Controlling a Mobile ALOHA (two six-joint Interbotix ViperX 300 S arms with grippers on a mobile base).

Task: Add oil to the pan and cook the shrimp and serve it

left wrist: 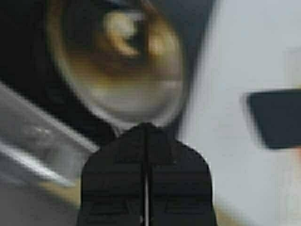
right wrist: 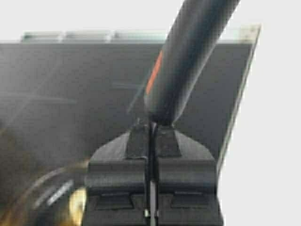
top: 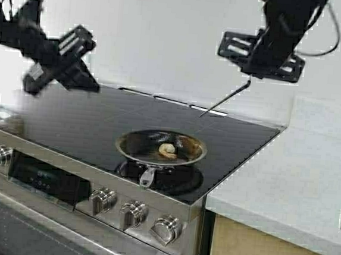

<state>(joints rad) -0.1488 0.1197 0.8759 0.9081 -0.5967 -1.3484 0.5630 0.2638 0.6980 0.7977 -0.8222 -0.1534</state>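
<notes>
Since the shrimp (top: 167, 150) looks soft and slippery in the pan (top: 161, 147), we'd slide under it with what seems a spatula (top: 223, 100), clamped in our right gripper (right wrist: 151, 128); left gripper (left wrist: 145, 136) hangs closed, empty.

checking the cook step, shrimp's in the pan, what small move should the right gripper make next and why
Probably move the right gripper right, away from the pan. It is shut on a thin utensil and held high over the stovetop's back edge, while the shrimp lies untouched in the pan.
</notes>
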